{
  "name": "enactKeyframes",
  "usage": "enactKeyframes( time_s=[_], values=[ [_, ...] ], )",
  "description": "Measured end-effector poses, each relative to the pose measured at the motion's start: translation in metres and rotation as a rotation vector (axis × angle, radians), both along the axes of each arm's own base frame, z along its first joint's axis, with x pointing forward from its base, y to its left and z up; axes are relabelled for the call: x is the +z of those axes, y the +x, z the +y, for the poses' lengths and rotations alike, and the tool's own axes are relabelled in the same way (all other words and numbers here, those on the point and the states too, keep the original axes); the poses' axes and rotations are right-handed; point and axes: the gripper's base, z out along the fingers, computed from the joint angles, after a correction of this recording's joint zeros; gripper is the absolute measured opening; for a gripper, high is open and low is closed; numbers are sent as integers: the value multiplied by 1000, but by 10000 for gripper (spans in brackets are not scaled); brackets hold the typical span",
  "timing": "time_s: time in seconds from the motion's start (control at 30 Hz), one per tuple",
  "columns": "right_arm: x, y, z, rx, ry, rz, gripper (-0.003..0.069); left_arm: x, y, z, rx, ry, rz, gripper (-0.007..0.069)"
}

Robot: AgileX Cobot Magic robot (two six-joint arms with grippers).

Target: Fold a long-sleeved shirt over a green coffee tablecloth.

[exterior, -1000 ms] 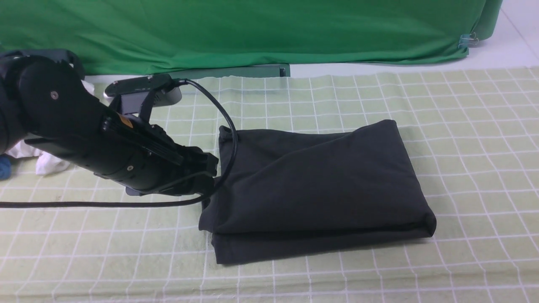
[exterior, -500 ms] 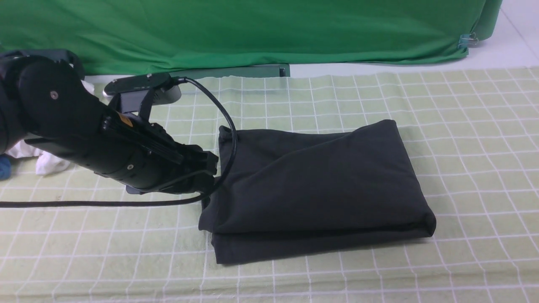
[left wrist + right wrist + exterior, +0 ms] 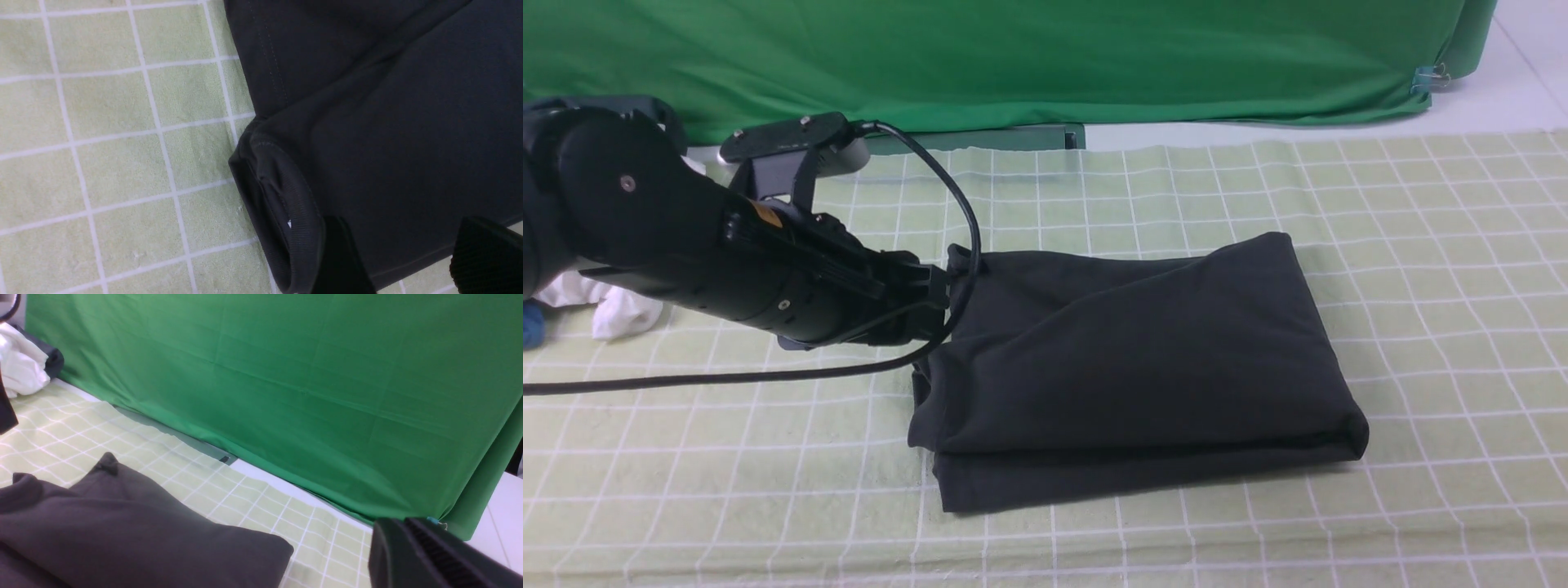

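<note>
On the green coffee tablecloth (image 3: 1421, 245) lies the long-sleeved shirt (image 3: 1135, 367), folded into a thick block, mid-table. Left gripper (image 3: 408, 261) sits at its left edge by the collar, jaws apart, nothing clamped. Right gripper (image 3: 425, 555) well off the shirt; jaws nearly closed
</note>
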Motion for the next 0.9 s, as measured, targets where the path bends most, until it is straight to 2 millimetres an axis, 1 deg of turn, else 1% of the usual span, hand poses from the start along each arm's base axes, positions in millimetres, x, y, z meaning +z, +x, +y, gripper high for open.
enactKeyframes(
  time_s=[0.1,0.2,0.4,0.43,0.5,0.53,0.57,0.6,0.73,0.8,0.9],
  values=[
    [-2,0,0,0,0,1,47,0,1,0,2,2,-8,379],
    [-11,0,-1,-18,0,1,54,0,1,1,1,8,-13,379],
    [-58,-2,-9,-126,-17,60,62,0,1,1,2,8,-18,379],
    [-60,-2,-9,-129,-19,64,63,0,1,1,2,8,-18,379],
    [-79,0,-11,-165,-39,108,68,1,2,1,1,12,-22,379],
    [-80,0,-11,-166,-40,111,68,1,2,1,1,13,-22,379],
    [-94,1,-12,-175,-55,150,73,0,2,1,-1,18,-24,379],
    [-102,1,-12,-175,-64,170,75,0,2,1,-1,18,-24,379],
    [-125,1,-12,-174,-85,239,84,0,2,2,-2,21,-24,379],
    [-128,0,-12,-178,-88,245,87,0,2,2,-2,21,-26,379],
    [-127,-3,-13,-190,-83,197,97,1,2,2,0,20,-32,379]
  ],
)
